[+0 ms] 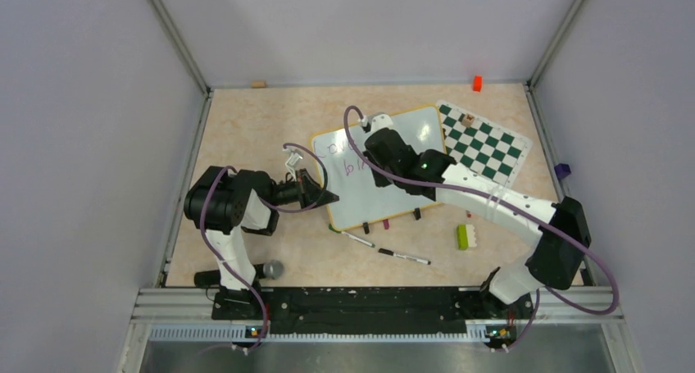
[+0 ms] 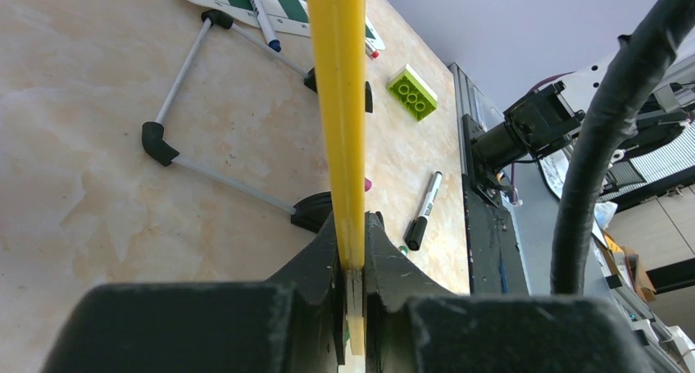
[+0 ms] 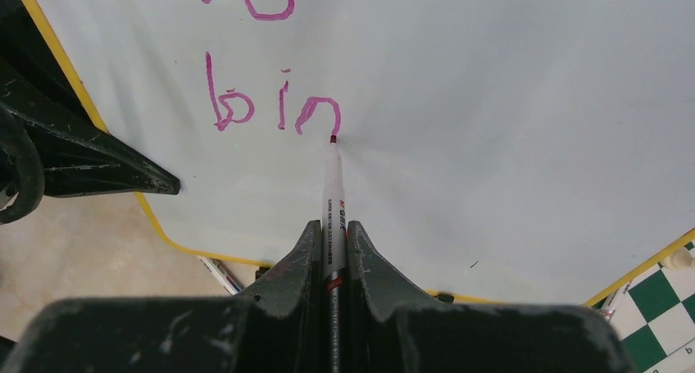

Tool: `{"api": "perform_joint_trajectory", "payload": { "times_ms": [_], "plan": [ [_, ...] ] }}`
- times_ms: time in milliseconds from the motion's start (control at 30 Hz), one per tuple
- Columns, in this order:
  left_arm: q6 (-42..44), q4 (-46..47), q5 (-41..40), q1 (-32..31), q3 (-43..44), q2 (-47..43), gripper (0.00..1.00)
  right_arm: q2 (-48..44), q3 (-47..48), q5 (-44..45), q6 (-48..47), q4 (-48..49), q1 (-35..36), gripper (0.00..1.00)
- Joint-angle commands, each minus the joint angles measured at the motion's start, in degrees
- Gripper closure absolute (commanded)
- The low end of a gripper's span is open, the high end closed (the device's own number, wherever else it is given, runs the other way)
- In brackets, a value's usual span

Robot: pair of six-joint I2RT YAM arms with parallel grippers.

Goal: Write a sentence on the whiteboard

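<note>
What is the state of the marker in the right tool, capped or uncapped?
Uncapped. The marker clamped in the right tool shows a bare tip touching the whiteboard at the end of purple "bin".

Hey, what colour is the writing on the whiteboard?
The writing on the whiteboard is purple-magenta, seen most clearly in the right wrist view.

Ahead of the right gripper's (image 3: pixel 332 227) jaws, the sentence's (image 3: pixel 283 111) line 1 is cut by the top edge. The marker's (image 3: pixel 333 184) rear hides between them. Between the left gripper's (image 2: pixel 352 229) jaws, the board's (image 2: pixel 340 102) face is unseen.
</note>
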Motion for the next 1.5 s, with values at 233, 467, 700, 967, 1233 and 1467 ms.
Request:
{"api": "perform_joint_trajectory", "payload": {
  "times_ms": [233, 467, 700, 967, 1233, 1467],
  "plan": [
    [4.7, 3.4, 3.3, -0.9, -0.6, -0.6, 1.00, -5.4, 1.5, 1.8, -1.1, 1.0, -0.8, 1.00],
    [4.7, 3.4, 3.4, -1.0, -0.6, -0.6, 1.00, -4.5, 1.5, 4.5, -2.0, 1.0, -0.8, 1.00],
    [4.7, 3.3, 3.4, -0.9, -0.6, -0.6, 1.00, -2.6, 2.5, 5.9, -2.1, 0.7, -0.8, 1.00],
    [4.7, 3.4, 3.3, -0.9, -0.6, -0.7, 1.00, -1.3, 3.8, 6.6, -2.7, 0.7, -0.8, 1.00],
    [4.7, 3.4, 3.4, -1.0, -0.6, -0.7, 1.00, 0.0, 4.2, 5.6, -3.1, 1.5, -0.9, 1.00],
    [4.7, 3.4, 3.4, -0.9, -0.6, -0.7, 1.00, 0.2, 4.1, 3.9, -3.8, 1.6, -0.9, 1.00]
  ]
}}
